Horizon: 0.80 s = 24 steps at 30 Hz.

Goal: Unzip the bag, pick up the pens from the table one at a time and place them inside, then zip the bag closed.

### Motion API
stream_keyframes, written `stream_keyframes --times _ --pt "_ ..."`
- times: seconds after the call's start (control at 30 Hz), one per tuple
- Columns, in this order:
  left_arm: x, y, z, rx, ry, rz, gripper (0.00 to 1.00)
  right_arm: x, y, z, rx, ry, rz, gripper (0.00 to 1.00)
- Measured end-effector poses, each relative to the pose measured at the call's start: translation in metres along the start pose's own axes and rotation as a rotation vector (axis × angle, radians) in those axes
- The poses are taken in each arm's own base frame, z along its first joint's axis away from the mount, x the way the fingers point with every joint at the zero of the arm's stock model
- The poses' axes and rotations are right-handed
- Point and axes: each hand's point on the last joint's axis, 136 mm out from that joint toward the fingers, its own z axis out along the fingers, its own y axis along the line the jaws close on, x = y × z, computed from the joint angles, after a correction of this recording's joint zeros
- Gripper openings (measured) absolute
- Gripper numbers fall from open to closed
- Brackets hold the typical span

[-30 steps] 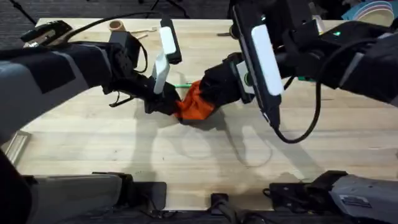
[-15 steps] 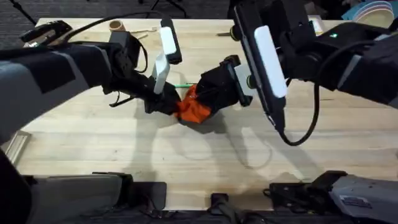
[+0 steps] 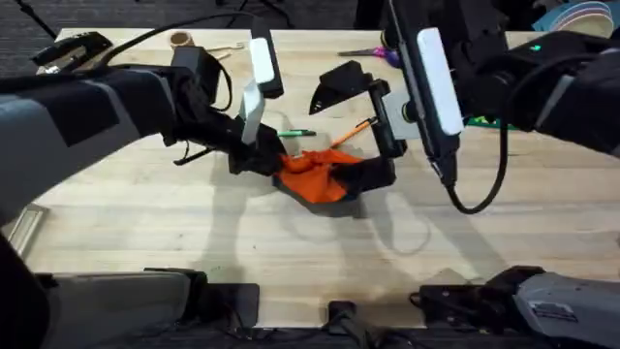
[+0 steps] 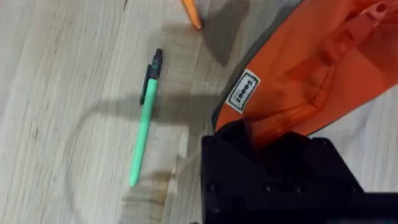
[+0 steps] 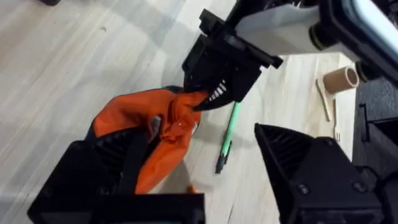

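The orange bag [image 3: 312, 177] lies crumpled on the table [image 3: 145, 233]. My left gripper [image 3: 260, 155] is shut on its left end, and the pinch shows in the left wrist view with orange fabric [image 4: 311, 81] above the black fingers [image 4: 273, 180]. My right gripper [image 3: 339, 136] is open wide. One finger rests at the bag's right end [image 5: 143, 130] and the other stands clear above the pens. The green pen [image 3: 295, 133] [image 4: 144, 118] [image 5: 227, 134] and the orange pen [image 3: 351, 133] lie just beyond the bag.
Purple scissors [image 3: 373, 53] lie at the far edge. A small wooden cup and a wooden fork [image 3: 228, 46] sit at the far left. Bare tabletop stretches in front of the bag.
My right gripper opened and let go of the bag. The bag dropped flatter onto the table, and the orange pen came into sight. The left gripper kept its hold.
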Motion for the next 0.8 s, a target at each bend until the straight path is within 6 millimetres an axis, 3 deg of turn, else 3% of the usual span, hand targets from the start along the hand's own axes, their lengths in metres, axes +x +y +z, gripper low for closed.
stream_keyframes --times 0.27,0.3,0.33,0.57,0.8 --pt "-0.002 0.0 0.0 0.001 -0.008 0.003 0.042 0.013 -0.008 -0.02 0.054 0.013 0.042 0.996" --pt "-0.002 0.0 0.0 0.0 -0.011 0.004 0.042 0.014 -0.012 -0.028 0.077 0.017 0.044 0.996" --pt "-0.003 0.0 0.0 0.003 -0.018 0.005 0.042 0.019 -0.023 -0.053 0.157 0.045 0.054 0.996" --pt "-0.015 -0.008 0.003 0.038 -0.063 0.018 0.042 0.016 -0.042 -0.116 0.354 0.086 0.045 0.998" --pt "-0.015 -0.008 0.003 0.038 -0.064 0.018 0.042 0.01 -0.045 -0.152 0.459 0.132 0.031 0.998"
